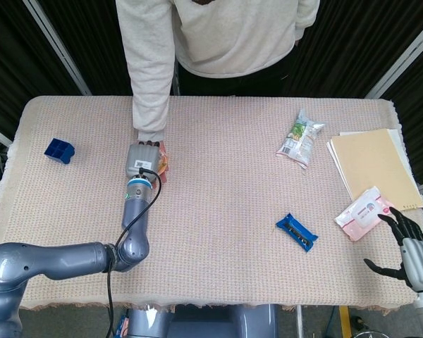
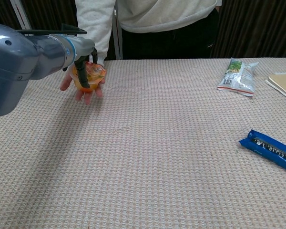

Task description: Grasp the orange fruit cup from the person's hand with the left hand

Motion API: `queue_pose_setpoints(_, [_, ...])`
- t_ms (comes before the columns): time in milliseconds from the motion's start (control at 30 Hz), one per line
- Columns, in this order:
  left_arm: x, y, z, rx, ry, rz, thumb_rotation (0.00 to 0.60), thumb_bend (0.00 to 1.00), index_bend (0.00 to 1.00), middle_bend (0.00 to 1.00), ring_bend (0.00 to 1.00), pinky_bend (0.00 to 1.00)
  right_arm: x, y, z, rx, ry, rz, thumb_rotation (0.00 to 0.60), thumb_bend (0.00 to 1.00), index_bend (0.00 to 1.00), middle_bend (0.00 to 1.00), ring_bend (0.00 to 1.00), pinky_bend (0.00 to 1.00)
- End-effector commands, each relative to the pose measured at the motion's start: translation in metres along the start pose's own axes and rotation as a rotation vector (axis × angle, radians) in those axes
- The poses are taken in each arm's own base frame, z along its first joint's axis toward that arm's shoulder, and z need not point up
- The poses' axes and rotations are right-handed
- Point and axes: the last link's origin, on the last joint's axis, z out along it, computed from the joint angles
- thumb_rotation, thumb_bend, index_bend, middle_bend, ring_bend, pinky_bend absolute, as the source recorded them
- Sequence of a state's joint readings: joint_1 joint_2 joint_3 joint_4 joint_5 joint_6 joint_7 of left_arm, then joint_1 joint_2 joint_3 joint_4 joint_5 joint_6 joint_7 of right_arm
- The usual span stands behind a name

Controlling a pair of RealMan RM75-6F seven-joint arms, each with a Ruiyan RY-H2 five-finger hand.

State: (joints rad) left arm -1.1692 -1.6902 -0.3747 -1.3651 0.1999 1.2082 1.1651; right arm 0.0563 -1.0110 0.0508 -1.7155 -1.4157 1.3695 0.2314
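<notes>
The orange fruit cup [image 2: 89, 76] lies tilted in the person's upturned hand [image 2: 86, 93] at the table's far left; from the head view only its edge [image 1: 163, 160] shows. My left hand [image 1: 142, 159] covers the cup from the near side, its dark fingers [image 2: 79, 76] curled around the cup's sides and gripping it. The person's palm stays under the cup. My right hand [image 1: 407, 241] hangs off the front right corner of the table, fingers spread, holding nothing.
A blue block [image 1: 59, 150] sits at the far left. A snack bag [image 1: 300, 137], a tan folder [image 1: 374, 169], a pink tissue pack [image 1: 365, 213] and a blue bar [image 1: 296, 232] lie on the right half. The person's sleeved arm [image 1: 149, 84] reaches in from the far edge.
</notes>
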Motion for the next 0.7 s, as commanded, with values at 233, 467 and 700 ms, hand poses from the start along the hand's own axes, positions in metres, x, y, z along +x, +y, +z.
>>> queue_pose_setpoints(233, [0.015, -0.012, -0.019, -0.046, 0.086, -0.093, 0.600, 0.58, 0.79, 0.55, 0.51, 0.56, 0.001, 0.001, -0.001, -0.002, 0.009, -0.002, 0.600, 0.07, 0.14, 0.00, 0.00, 0.00])
queue_pose_setpoints(467, [0.017, -0.031, -0.062, -0.124, 0.103, -0.136, 0.600, 0.58, 0.79, 0.55, 0.51, 0.56, 0.002, 0.002, -0.001, -0.001, 0.017, -0.009, 0.600, 0.07, 0.14, 0.00, 0.00, 0.00])
queue_pose_setpoints(700, [-0.008, -0.065, -0.122, -0.215, 0.062, -0.117, 0.600, 0.58, 0.79, 0.55, 0.51, 0.56, 0.004, 0.001, -0.005, 0.001, 0.031, -0.016, 0.600, 0.07, 0.14, 0.00, 0.00, 0.00])
